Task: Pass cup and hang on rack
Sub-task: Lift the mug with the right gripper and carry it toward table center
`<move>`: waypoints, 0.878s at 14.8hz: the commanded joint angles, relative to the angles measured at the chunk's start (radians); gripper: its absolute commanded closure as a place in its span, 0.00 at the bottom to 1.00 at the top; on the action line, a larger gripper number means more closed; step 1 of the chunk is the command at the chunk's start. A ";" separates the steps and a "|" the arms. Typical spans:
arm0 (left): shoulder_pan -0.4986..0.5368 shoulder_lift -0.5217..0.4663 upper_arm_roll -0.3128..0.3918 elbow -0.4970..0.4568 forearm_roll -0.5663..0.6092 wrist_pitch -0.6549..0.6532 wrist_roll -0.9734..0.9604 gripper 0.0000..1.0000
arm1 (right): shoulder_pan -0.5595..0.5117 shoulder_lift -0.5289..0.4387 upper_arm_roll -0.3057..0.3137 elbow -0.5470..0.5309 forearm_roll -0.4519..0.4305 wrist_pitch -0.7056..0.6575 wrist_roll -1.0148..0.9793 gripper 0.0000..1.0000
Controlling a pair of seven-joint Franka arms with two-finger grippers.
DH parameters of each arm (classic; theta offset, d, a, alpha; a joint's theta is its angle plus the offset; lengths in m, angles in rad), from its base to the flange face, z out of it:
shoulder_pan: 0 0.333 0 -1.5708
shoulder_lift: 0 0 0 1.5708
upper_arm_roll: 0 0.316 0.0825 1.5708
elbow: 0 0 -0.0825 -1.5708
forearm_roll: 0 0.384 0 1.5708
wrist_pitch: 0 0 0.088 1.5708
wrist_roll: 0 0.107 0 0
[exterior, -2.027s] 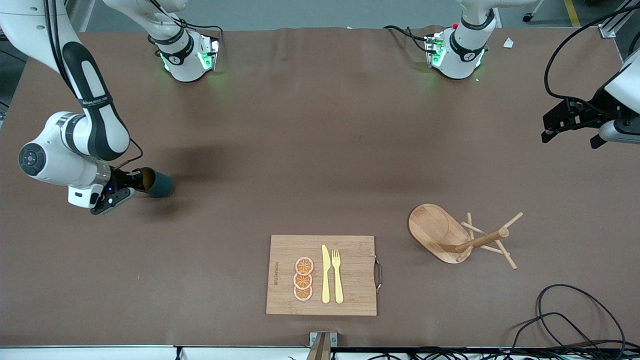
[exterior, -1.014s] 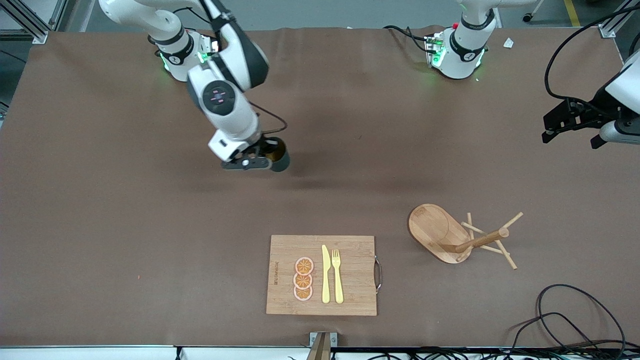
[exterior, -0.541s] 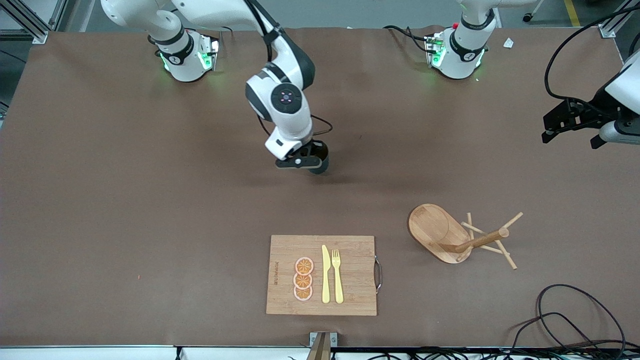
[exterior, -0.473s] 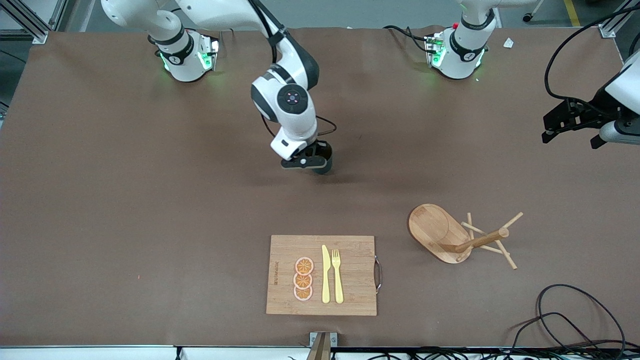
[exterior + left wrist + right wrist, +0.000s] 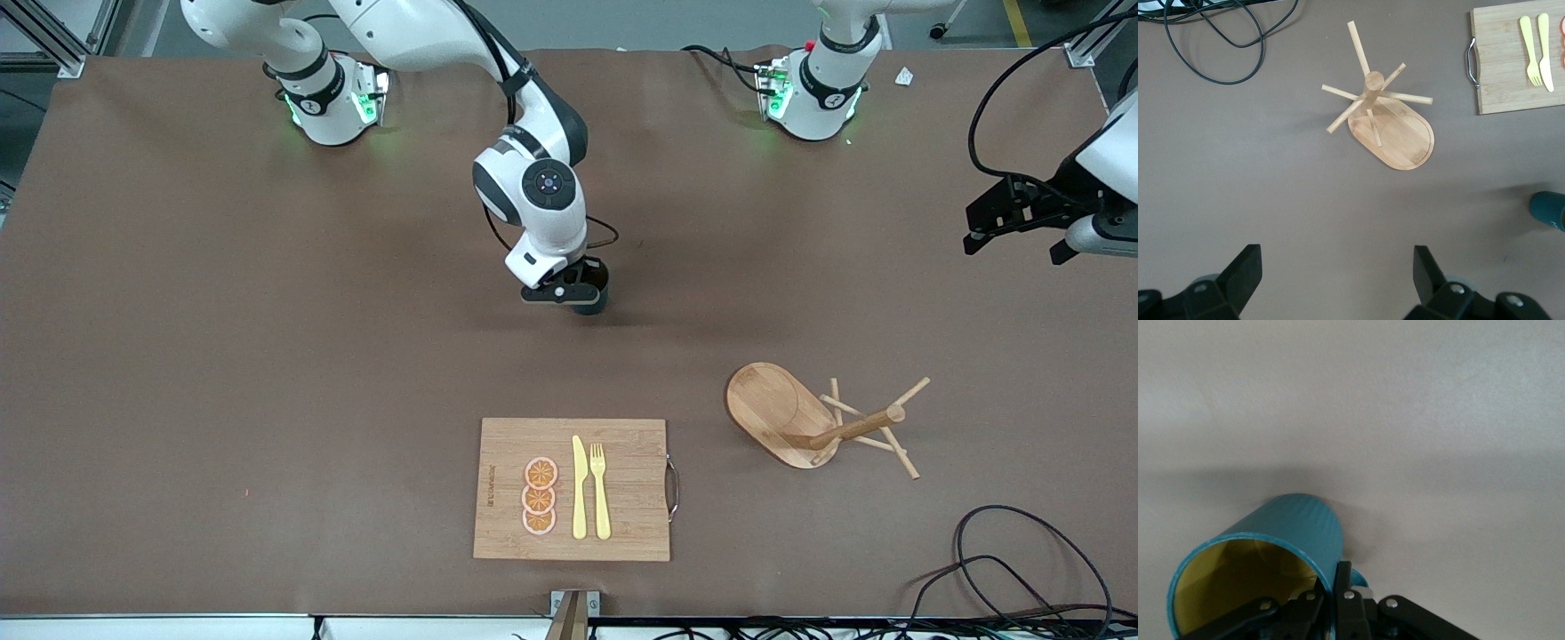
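Note:
My right gripper (image 5: 573, 292) is shut on the rim of the teal cup (image 5: 590, 303), one finger inside and one outside by the handle, over the middle of the table. The right wrist view shows the cup (image 5: 1281, 540) with its ribbed wall and yellow inside, gripped at the rim (image 5: 1336, 587). The wooden rack (image 5: 805, 420) stands toward the left arm's end, nearer the front camera; it also shows in the left wrist view (image 5: 1381, 117). My left gripper (image 5: 1013, 218) is open and empty, up over the table's left-arm end, waiting. The cup's edge shows in the left wrist view (image 5: 1550, 208).
A bamboo cutting board (image 5: 511, 444) with orange slices (image 5: 539, 496), a yellow knife (image 5: 579, 487) and fork (image 5: 600, 489) lies near the front edge. Black cables (image 5: 1022, 569) lie at the front corner by the left arm's end.
My right arm has swung the cup from the right arm's end of the table to over the middle, still shifting toward the left arm's end. The left arm has not moved.

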 commanded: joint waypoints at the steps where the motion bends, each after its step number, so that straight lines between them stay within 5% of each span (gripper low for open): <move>1: -0.004 0.012 -0.003 0.022 0.022 -0.009 -0.021 0.00 | 0.017 0.027 -0.010 0.022 -0.006 0.028 0.044 0.98; 4: -0.011 0.010 -0.006 0.022 0.022 -0.009 -0.013 0.00 | 0.022 0.033 -0.010 0.024 -0.007 0.028 0.044 0.90; 5: -0.012 0.010 -0.006 0.022 0.022 -0.011 -0.013 0.00 | 0.022 0.033 -0.010 0.025 -0.004 0.028 0.045 0.66; 6: -0.012 0.012 -0.008 0.019 0.022 -0.017 -0.012 0.00 | 0.022 0.032 -0.010 0.030 -0.006 0.026 0.048 0.01; 9: -0.032 0.013 -0.017 0.017 0.019 -0.063 -0.024 0.00 | 0.013 0.024 -0.010 0.065 -0.009 -0.001 0.036 0.00; 13: -0.054 0.012 -0.084 0.014 0.022 -0.070 -0.086 0.00 | 0.002 0.004 -0.011 0.192 -0.007 -0.216 0.022 0.00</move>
